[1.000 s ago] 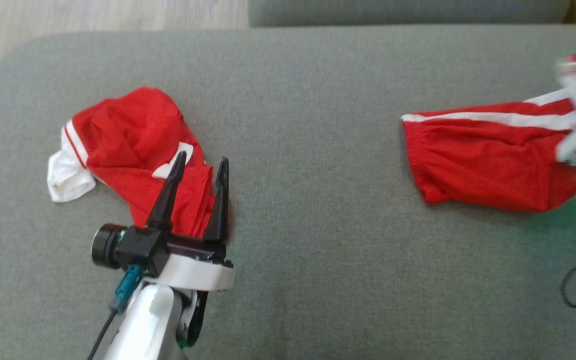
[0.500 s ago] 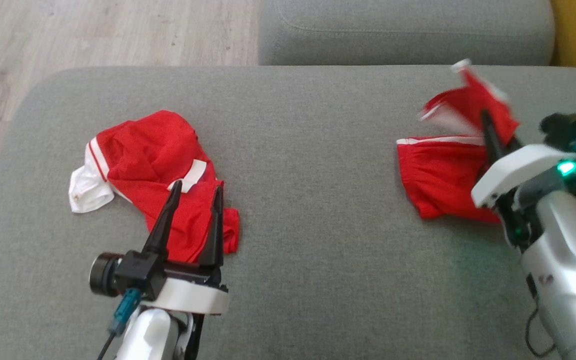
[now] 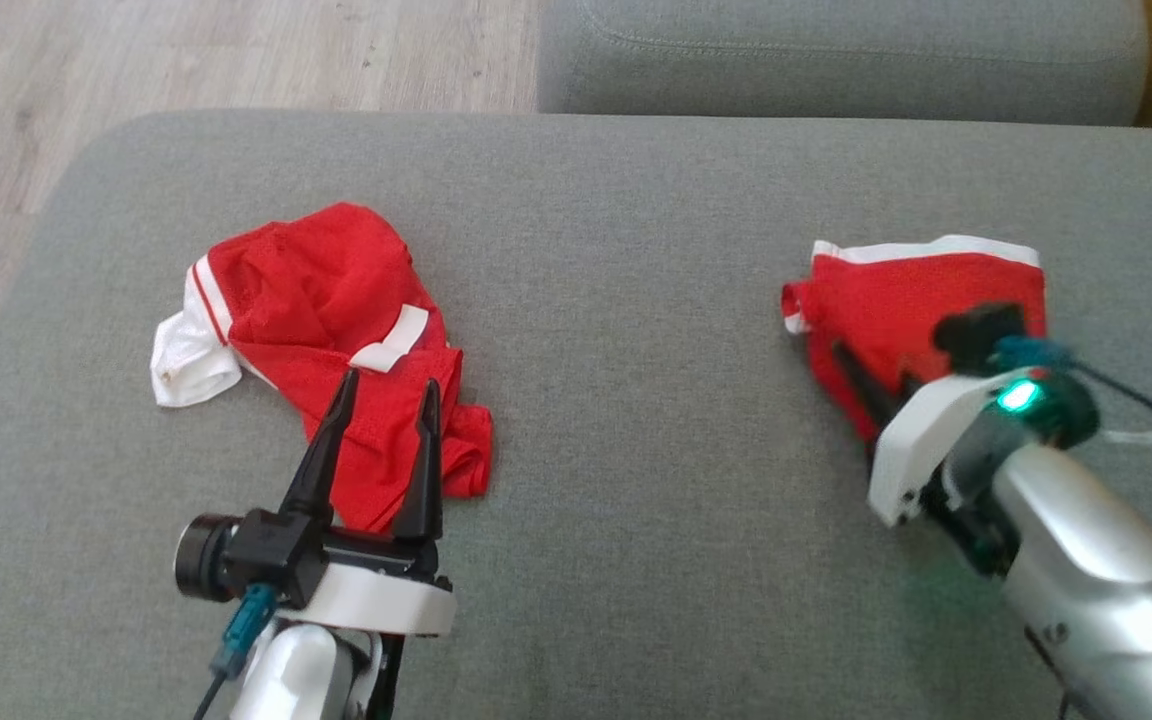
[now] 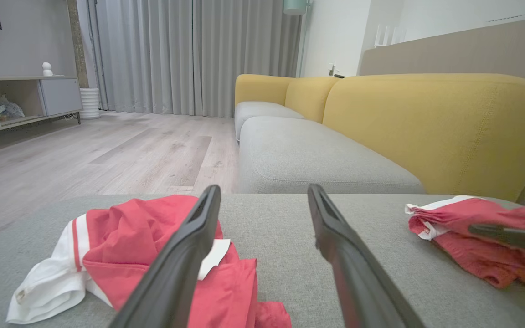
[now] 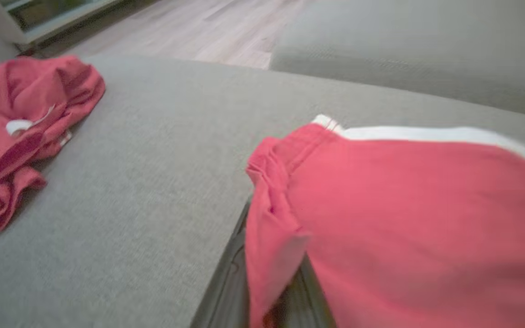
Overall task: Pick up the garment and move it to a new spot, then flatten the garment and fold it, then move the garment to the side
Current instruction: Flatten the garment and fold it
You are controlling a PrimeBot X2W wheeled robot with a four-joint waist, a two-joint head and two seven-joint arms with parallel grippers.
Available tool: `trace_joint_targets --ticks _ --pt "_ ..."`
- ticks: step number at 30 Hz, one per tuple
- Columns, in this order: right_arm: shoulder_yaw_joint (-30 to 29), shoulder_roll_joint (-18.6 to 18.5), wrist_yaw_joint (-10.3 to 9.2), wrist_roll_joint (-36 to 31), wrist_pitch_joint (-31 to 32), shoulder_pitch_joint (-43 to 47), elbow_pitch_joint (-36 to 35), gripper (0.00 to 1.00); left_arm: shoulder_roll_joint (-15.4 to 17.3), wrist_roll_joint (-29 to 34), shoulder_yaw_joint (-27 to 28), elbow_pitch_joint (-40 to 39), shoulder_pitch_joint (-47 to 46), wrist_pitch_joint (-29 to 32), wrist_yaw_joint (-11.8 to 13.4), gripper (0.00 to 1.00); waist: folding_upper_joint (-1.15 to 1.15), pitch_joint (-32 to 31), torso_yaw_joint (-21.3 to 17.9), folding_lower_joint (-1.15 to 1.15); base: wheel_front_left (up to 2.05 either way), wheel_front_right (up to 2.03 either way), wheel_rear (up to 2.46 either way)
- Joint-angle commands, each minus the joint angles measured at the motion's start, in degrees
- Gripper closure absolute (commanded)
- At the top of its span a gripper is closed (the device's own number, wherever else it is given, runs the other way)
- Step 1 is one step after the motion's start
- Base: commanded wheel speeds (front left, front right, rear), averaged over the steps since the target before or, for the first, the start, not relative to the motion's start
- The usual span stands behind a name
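Two garments: both red, lying well apart on one broad grey fabric cushion (image 3: 616, 350).
Task garment: a red cloth garment with a white band along its far edge (image 3: 926, 290) lies on the cushion at the robot's right, doubled over into a rough rectangle, with its bunched end toward the middle.
Right gripper: the right gripper (image 3: 871, 365) lies low over the near edge of that garment, its two dark fingers pressed together. In the right wrist view a fold of red cloth hangs pinched between them.
Left gripper: the left gripper (image 3: 389, 380) hovers with fingers spread wide and holds nothing, its tips over the near end of the other piece.
Other piece: a crumpled red mesh garment with white trim (image 3: 316, 300) sits heaped at the robot's left, with a white cuff (image 3: 191, 355) jutting from its outer side.
Background: a pale wooden floor (image 3: 236, 50) and a second grey seat cushion (image 3: 836, 50) lie beyond. A mustard-yellow sofa back (image 4: 426, 123) shows in the left wrist view.
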Motion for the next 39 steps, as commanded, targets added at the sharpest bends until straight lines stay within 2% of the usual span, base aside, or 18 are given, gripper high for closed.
trace_joint_targets --ticks 1,3,4,5,8,12,16,21,24,26,29,34,39 --pt "1.64 -0.86 -0.05 0.72 0.4 -0.88 -1.37 1.0 0.3 0.0 1.83 -1.91 -2.48 -0.29 0.22 0.0 0.0 0.03 -0.05 -0.01 0.0 0.0 0.0" --pt "4.87 -1.46 -0.05 1.32 1.64 -0.89 -0.86 1.0 0.3 0.04 1.84 -1.7 -2.52 -0.29 0.26 0.0 0.0 -0.05 -0.24 -0.01 0.0 0.0 0.0" --pt "6.16 -1.78 -0.05 1.52 1.61 -1.03 -0.72 0.2 0.3 0.07 1.85 -1.57 -2.55 -0.29 0.28 0.0 0.0 -0.2 -0.42 -0.01 0.0 0.0 0.0" --pt "7.14 -1.91 -0.05 2.2 1.86 -1.07 -0.51 0.0 0.3 0.07 1.86 -1.46 -2.61 -0.29 0.28 0.0 0.0 -0.35 -0.61 -0.01 0.0 0.0 0.0" --pt "7.14 -2.66 -0.05 4.24 -0.18 -2.38 -0.41 0.0 0.3 0.14 1.96 -1.35 -2.83 -0.29 0.25 0.0 0.0 -0.78 -1.6 -0.01 0.0 0.0 0.0" --pt "2.74 -3.59 -0.05 5.95 -5.44 -4.71 -0.01 0.0 0.3 0.26 2.17 -1.61 -3.37 -0.29 0.14 0.0 0.0 -1.25 -3.38 -0.01 0.0 0.0 0.0" --pt "-4.98 -4.24 -0.05 5.59 -12.76 -5.9 -0.17 0.0 0.3 -0.32 2.49 -2.74 -4.52 -0.29 0.38 0.0 0.0 -1.55 -5.43 -0.01 0.0 0.0 0.0" --pt "-17.21 -4.38 -0.05 -1.15 -16.66 -3.72 -2.45 0.0 0.3 -1.23 2.17 -4.25 -5.51 -0.29 1.0 0.0 0.0 -1.57 -7.71 -0.01 0.0 0.0 0.0" --pt "-24.99 -2.39 -0.05 -7.44 -16.89 0.9 -7.27 0.0 0.3 -1.66 2.05 -4.95 -5.42 -0.29 1.47 0.0 0.0 -1.47 -8.87 -0.01 0.0 0.0 0.0" --pt "-30.03 0.47 -0.05 -11.02 -16.92 5.28 -11.67 0.0 0.3 -1.78 2.12 -5.14 -4.98 -0.29 1.67 0.0 0.0 -1.41 -9.44 -0.01 0.0 0.0 0.0" --pt "-34.62 4.93 -0.05 -16.05 -16.93 11.6 -17.29 0.0 0.3 -2.19 2.43 -5.07 -3.92 -0.29 1.98 0.0 0.0 -1.24 -9.95 -0.01 0.0 0.0 0.0" --pt "-38.25 9.66 -0.05 -21.21 -16.2 16.53 -22.75 0.0 0.3 -1.99 2.42 -4.96 -3.33 -0.29 1.94 0.0 0.0 -0.12 -9.65 -0.01 0.0 0.0 0.0" --pt "-38.49 10.65 -0.05 -23.57 -13.26 16.05 -25.67 0.0 0.3 -1.62 2.1 -5.39 -4.73 -0.29 1.55 0.0 0.0 2.6 -8.27 -0.01 0.0 0.0 0.0"
